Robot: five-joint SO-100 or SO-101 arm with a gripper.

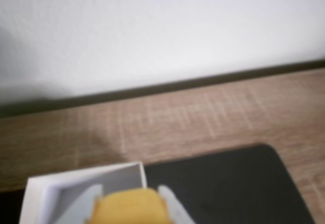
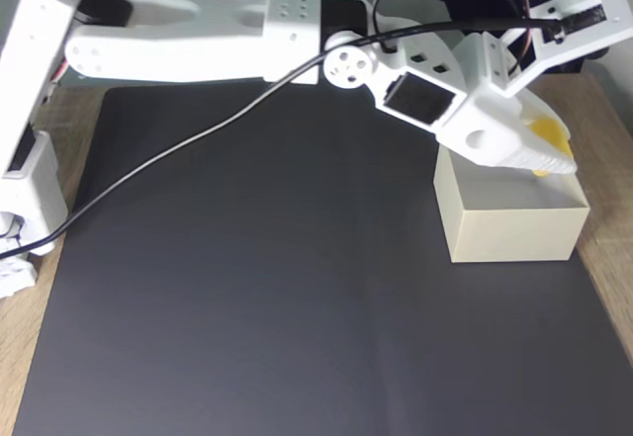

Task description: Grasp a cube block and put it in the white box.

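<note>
In the fixed view my white gripper (image 2: 552,162) is shut on the yellow cube block (image 2: 549,137) and holds it just above the open top of the white box (image 2: 509,234), over the box's far right part. The box stands at the right edge of the black mat. The wrist view shows the cube block (image 1: 129,208) blurred at the bottom edge between my pale fingers (image 1: 172,206), with a corner of the white box (image 1: 86,176) and its paler inside right behind and below it.
A large black mat (image 2: 247,288) covers most of the wooden table (image 1: 177,117). My arm's base (image 2: 25,159) stands at the left, and a black cable (image 2: 198,139) hangs across the mat. A white wall (image 1: 152,26) rises behind the table.
</note>
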